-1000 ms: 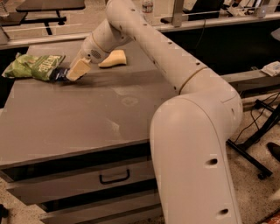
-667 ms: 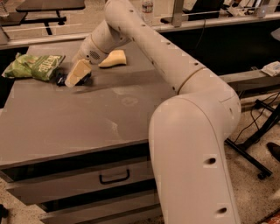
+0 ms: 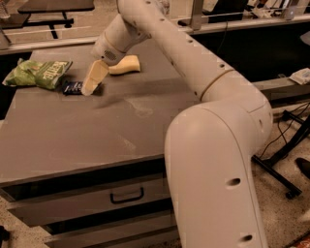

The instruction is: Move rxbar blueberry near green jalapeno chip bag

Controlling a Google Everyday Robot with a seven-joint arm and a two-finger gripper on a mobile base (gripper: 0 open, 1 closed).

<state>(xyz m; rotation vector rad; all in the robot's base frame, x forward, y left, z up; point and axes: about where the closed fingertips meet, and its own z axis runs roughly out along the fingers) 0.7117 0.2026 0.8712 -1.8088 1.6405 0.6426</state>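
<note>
Nearest the camera, the grey drawer front (image 3: pixel 72 206) with its dark handle (image 3: pixel 127 195) sits under the table, and the bulky white elbow of my arm (image 3: pixel 218 160) fills the five o'clock corner of the view. From there my arm runs up toward eleven o'clock across the grey table (image 3: pixel 72 140).

My gripper (image 3: pixel 88 90) points down at the far left part of the tabletop, its pale tip above the surface. The blueberry bar (image 3: pixel 72 87) lies flat on the table at nine o'clock from that tip, with its right end hidden behind the gripper. My gripper is not closed on the bar.

The green chip bag (image 3: pixel 38 72) lies just beside the bar at ten o'clock, close to the table's left edge. A pale yellow sponge (image 3: pixel 125 64) rests at two o'clock from my gripper, farther back. Beyond the table stands a dark bench (image 3: pixel 53 6).
</note>
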